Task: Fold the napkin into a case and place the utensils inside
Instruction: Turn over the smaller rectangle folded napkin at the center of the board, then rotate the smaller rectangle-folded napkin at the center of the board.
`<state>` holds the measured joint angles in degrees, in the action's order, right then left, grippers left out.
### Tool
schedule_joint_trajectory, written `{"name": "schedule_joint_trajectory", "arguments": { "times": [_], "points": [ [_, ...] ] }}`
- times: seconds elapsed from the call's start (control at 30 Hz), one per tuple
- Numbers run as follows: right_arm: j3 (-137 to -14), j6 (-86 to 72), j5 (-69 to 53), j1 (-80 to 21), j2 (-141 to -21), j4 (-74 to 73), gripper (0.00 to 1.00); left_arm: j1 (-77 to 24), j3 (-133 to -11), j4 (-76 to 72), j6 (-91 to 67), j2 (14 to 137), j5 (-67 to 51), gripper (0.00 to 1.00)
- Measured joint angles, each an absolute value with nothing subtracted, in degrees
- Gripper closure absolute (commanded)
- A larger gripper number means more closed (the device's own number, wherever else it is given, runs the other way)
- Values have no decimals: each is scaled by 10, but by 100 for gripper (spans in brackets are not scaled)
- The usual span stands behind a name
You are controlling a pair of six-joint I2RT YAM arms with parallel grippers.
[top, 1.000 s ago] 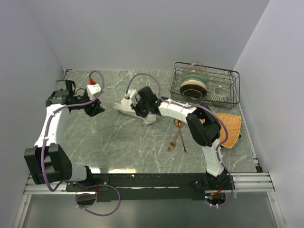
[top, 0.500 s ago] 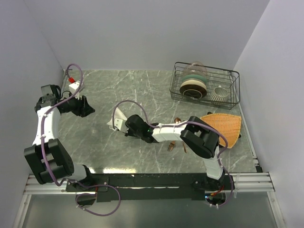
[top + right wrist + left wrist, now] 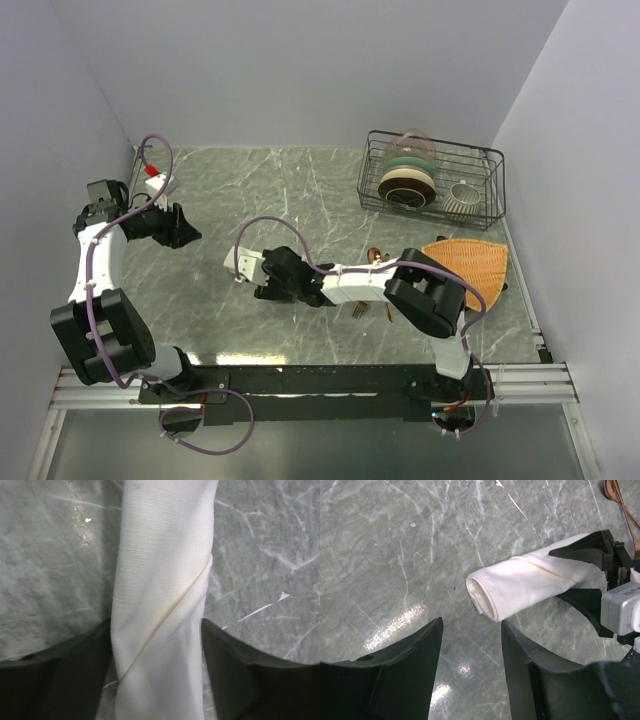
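The napkin (image 3: 520,582) lies on the marble table as a cream-white rolled, twisted tube, its open end toward my left gripper. In the top view the napkin (image 3: 243,262) pokes out left of the right gripper (image 3: 262,280). The right gripper (image 3: 156,625) is open, its fingers straddling the roll on both sides without squeezing it. My left gripper (image 3: 471,625) is open and empty, a short way from the roll's end, and in the top view the left gripper (image 3: 185,228) hovers at the far left. The copper utensils (image 3: 374,259) lie mostly hidden under the right arm; the fork tines (image 3: 358,312) peek out.
A black wire rack (image 3: 495,185) with bowls and plates stands at the back right. An orange woven mat (image 3: 485,262) lies at the right edge. The right arm stretches low across the middle of the table.
The right arm has dragged the napkin roll toward the front left, then its jaws spread apart around it. The left arm pulled back to the far left and has since stayed put.
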<state>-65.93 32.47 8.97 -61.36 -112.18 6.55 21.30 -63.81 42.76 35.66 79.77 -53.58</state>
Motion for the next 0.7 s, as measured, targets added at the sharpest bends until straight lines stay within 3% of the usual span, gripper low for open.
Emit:
{"name": "schedule_joint_trajectory", "arguments": {
  "times": [0.17, 0.4, 0.5, 0.63, 0.7],
  "points": [
    [-664, 309, 50, -614, -1105, 29, 7, 213, -638, 447, 373, 799, -543, 46],
    [-713, 255, -62, -597, -1061, -94, 10, 175, -637, 464, 378, 816, -530, 49],
    [-768, 214, -138, -551, -1041, -158, 19, 140, -630, 457, 357, 818, -516, 51],
    [-828, 160, -229, -460, -1031, -215, 43, 104, -630, 444, 314, 840, -510, 54],
    [-836, 137, -258, -417, -1030, -236, 49, 87, -630, 438, 284, 861, -509, 56]
  ]
}}
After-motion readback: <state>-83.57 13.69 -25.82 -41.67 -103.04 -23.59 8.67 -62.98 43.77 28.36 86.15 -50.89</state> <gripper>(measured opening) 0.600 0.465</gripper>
